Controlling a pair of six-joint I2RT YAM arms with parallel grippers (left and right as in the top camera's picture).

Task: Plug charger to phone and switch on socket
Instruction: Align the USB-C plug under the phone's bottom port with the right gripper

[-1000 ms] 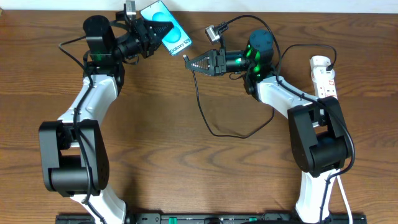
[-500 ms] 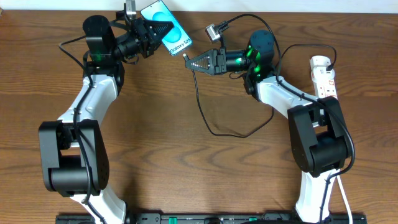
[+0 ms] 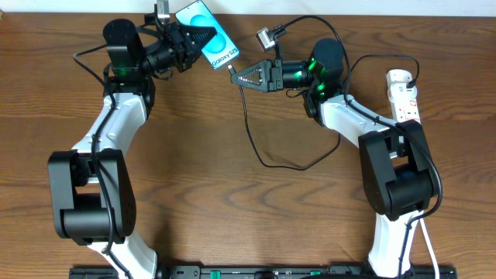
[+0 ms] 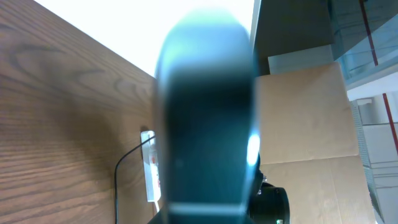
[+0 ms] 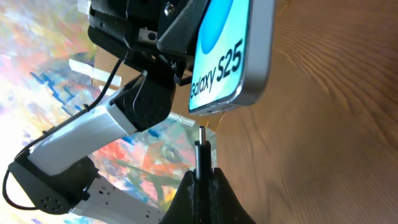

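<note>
My left gripper [image 3: 198,37] is shut on the phone [image 3: 211,36], a teal-screened handset with black "Galaxy S25" text, held in the air at the table's far edge. The phone fills the left wrist view [image 4: 205,112] as a blurred dark shape. My right gripper [image 3: 239,76] is shut on the charger's small black connector tip [image 5: 201,152], which points at the phone's lower edge [image 5: 230,99] with a small gap between them. The thin black charger cable [image 3: 256,143] loops down over the table. The white socket strip [image 3: 404,94] lies at the far right.
The charger cable runs from the loop up toward the socket strip, which also shows in the left wrist view [image 4: 149,168]. Both arm bases stand at the table's near edge. Cardboard boxes [image 4: 305,112] stand beyond the table.
My right gripper has barely moved, with the connector tip still close to the phone's lower edge. The left gripper and phone have not moved.
</note>
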